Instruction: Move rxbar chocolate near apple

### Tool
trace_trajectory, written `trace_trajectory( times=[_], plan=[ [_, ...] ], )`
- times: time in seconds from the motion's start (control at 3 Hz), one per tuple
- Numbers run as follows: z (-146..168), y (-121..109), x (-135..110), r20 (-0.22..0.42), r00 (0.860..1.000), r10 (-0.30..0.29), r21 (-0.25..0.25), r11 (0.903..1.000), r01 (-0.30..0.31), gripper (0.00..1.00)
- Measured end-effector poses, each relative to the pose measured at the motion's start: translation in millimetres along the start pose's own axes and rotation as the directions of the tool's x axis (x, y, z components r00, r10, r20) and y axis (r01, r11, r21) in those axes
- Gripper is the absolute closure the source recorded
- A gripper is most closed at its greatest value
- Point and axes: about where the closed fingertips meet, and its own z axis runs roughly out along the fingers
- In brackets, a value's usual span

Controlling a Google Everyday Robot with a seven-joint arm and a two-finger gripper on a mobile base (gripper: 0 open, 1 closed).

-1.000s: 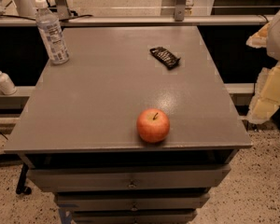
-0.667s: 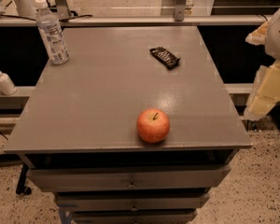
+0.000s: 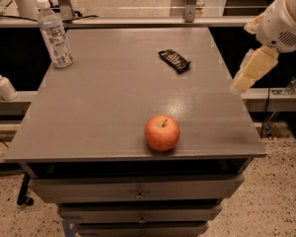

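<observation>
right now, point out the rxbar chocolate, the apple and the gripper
rxbar chocolate (image 3: 174, 60): camera view, middle of wrapper
apple (image 3: 162, 134): camera view, front skin
gripper (image 3: 242, 81): camera view, lower end, far right of picture

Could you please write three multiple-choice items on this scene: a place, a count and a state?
1. Relative to the round red-orange apple, the black-wrapped rectangular rxbar chocolate lies: A) touching it; B) farther back on the grey table; C) on the floor.
2. Clear plastic bottles standing on the table: A) one; B) two; C) three.
3. The cream-coloured gripper, beside the table's right edge, is: A) holding the bar; B) holding the apple; C) touching neither.
Answers: B, bare tabletop separates them; A, one stands far left; C, both lie on the table.
</observation>
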Motion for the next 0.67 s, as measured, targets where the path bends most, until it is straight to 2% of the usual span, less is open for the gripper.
trace_trajectory(
  times=[0.33, 0.67],
  plan=[
    [41, -48, -6, 0.134, 0.984, 0.116, -0.01, 0.9932, -0.116, 0.0],
    [83, -79, -19, 0.267, 0.94, 0.212, -0.05, 0.9772, -0.206, 0.0]
  ],
)
